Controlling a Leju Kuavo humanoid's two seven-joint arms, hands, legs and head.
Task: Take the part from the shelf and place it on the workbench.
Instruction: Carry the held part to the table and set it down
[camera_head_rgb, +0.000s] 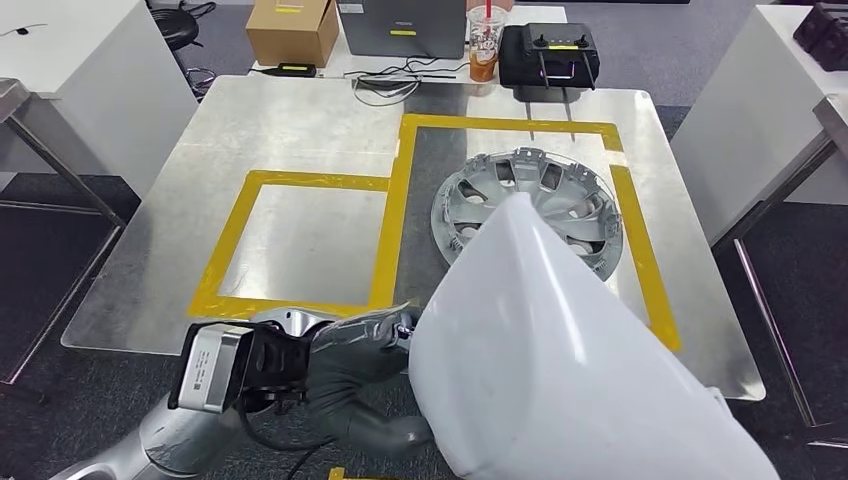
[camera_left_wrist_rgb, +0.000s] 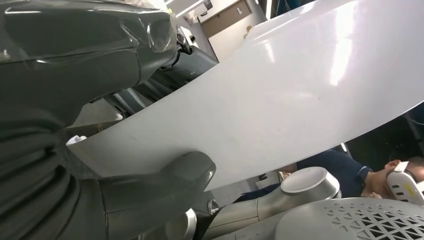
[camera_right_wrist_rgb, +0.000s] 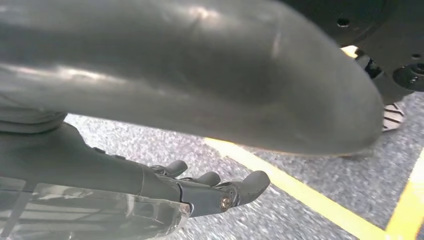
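- In the head view the left hand (camera_head_rgb: 365, 350) sits at the near edge of the workbench (camera_head_rgb: 300, 130), closed on the left edge of a large white panel (camera_head_rgb: 560, 360), the part.
- The left wrist view shows the grasp from close by: the thick grey thumb (camera_left_wrist_rgb: 192, 167) presses against one face of the white panel (camera_left_wrist_rgb: 280, 95), while the plastic-wrapped body of the left hand (camera_left_wrist_rgb: 75, 50) lies against the other face, so the sheet is clamped between them.
- That same wrist view also takes in a person (camera_left_wrist_rgb: 350, 172) in dark blue clothing beyond the panel, wearing a white headset (camera_left_wrist_rgb: 402, 182).
- The right wrist view shows the right hand (camera_right_wrist_rgb: 165, 192) with its dark fingers (camera_right_wrist_rgb: 250, 182) stretched out, a little apart and holding nothing, above a grey speckled floor (camera_right_wrist_rgb: 300, 210) marked with yellow lines (camera_right_wrist_rgb: 295, 192).
- The panel is held in the air at the near right of the workbench; its long axis runs from the rounded tip far and left, over the silver hubcap (camera_head_rgb: 530, 200), to the broad end near and right at the picture's bottom edge.
- The hubcap lies flat inside the right yellow tape rectangle (camera_head_rgb: 405, 200); the panel's tip hides its near part.
- At the far end stand a cardboard box (camera_head_rgb: 292, 30), a drink cup with a red straw (camera_head_rgb: 487, 40) and a black controller (camera_head_rgb: 548, 52).
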